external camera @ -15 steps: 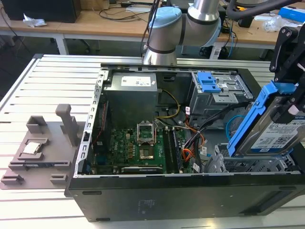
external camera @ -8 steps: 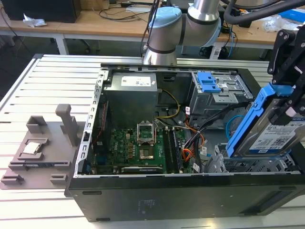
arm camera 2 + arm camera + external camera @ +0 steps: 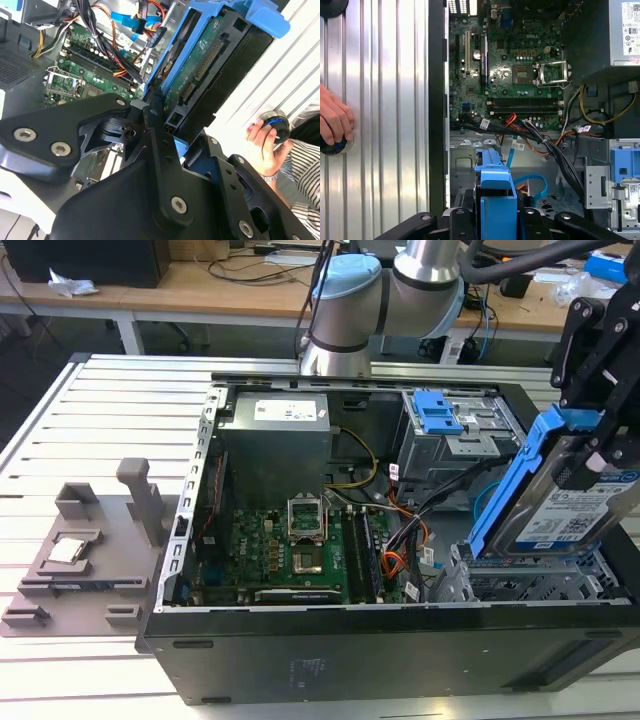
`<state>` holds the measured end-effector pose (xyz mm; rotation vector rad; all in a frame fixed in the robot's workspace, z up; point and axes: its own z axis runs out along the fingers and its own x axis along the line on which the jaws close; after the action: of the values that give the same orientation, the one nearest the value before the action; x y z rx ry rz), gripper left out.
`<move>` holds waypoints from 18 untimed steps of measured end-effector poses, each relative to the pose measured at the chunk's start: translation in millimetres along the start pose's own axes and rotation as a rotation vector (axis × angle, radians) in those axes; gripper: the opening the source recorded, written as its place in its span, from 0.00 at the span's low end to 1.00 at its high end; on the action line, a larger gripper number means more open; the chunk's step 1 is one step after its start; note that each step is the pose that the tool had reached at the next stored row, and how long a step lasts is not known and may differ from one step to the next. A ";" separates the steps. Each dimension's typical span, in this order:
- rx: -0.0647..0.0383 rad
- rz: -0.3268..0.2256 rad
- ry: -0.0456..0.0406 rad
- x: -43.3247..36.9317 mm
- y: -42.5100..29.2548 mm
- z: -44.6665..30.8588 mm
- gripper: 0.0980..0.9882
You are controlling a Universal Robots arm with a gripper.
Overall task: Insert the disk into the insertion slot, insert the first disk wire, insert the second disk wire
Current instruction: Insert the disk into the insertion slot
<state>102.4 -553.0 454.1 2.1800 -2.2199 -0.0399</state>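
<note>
**Disk held over the open case.** Open black computer case (image 3: pixel 350 650) lying on its side on a slatted aluminium table (image 3: pixel 110 400); 1 black 2-fingered gripper (image 3: pixel 598 462) hangs above the case's end at the exterior view's right. The claw is closed on the disk (image 3: pixel 560 515), a flat silver hard drive with a white printed label framed by a bright blue plastic carrier; in the second wrist view 1 finger (image 3: pixel 155 130) lies against a broad face of the drive.

The disk stands steeply tilted over the near corner of the case; its lower end sits just above the insertion slot (image 3: pixel 520 585), a grey perforated sheet-metal drive cage with a wide flat bay built into that corner. Whether carrier and cage touch cannot be told; the disk is not yet inside the bay.

- **Inside the case:**
  - green motherboard (image 3: pixel 300 540) on the case floor;
  - grey power-supply box (image 3: pixel 275 435) against the far wall;
  - second grey metal bay with a large blue plastic latch (image 3: pixel 440 415), also at the far wall;
  - bundle of black, orange and blue cables (image 3: pixel 420 530) between motherboard and cage.
- **Outside the case:**
  - grey plastic fixture (image 3: pixel 90 550) on the table, beyond the case's end at the exterior view's left;
  - in the first wrist view, a person's hand (image 3: pixel 335 120) resting on a round black-and-blue object (image 3: pixel 332 145) on the table, apart from the case wall.
</note>
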 end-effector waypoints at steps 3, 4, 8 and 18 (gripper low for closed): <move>0.000 0.000 -0.0001 -0.3 0.0 4.9 0.30; 0.000 0.000 0.0000 -0.3 0.0 6.5 0.30; 0.000 0.000 0.0004 -0.3 -0.3 14.3 0.30; 0.000 0.000 -0.0002 -0.4 -1.0 30.3 0.30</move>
<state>102.2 -552.8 423.8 2.1801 -2.2200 -0.0402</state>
